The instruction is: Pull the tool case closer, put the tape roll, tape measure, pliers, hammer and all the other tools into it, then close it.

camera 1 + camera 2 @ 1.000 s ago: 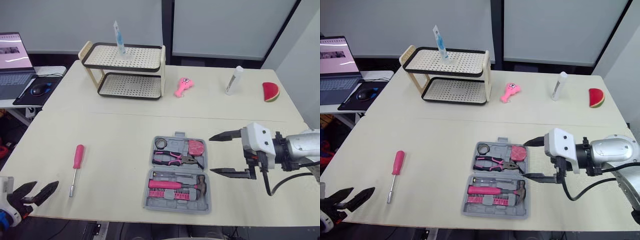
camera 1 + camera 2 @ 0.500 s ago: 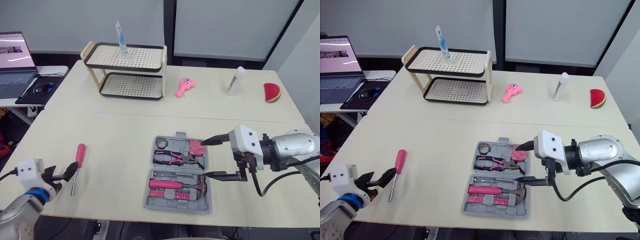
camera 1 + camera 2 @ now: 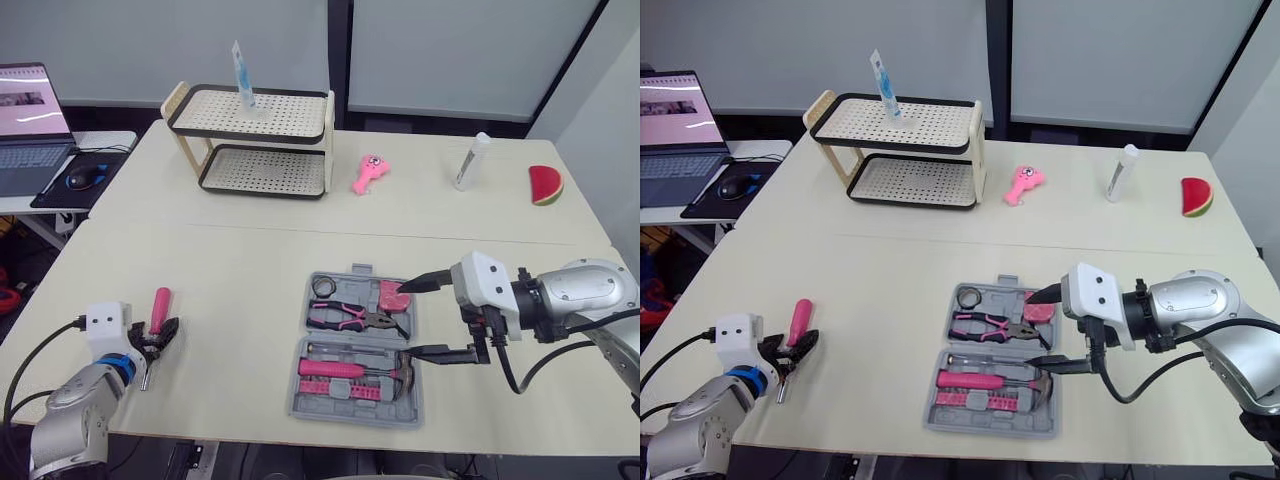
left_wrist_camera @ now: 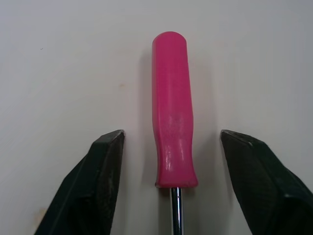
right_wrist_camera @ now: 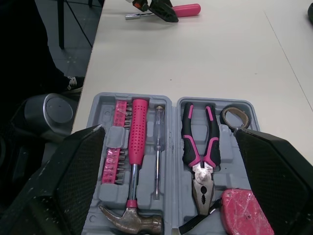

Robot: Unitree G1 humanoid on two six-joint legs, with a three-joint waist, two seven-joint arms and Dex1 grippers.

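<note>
The pink-handled screwdriver [image 4: 173, 112] is lying on the desk [image 3: 250, 270] between the open left jaws, touching neither, while the right jaws are standing wide open, seemingly hovering, with the open tool case [image 3: 352, 416] just ahead of them.

The left gripper [image 3: 154, 336] has advanced from the near edge of the tabletop [image 3: 240, 265]. The pink screwdriver [image 4: 172, 112], earlier well ahead of it, now lies between its spread fingers. The right gripper [image 3: 412, 320] has slid in, and the tool case [image 3: 296, 396] edge now sits under its fingertips.
</note>
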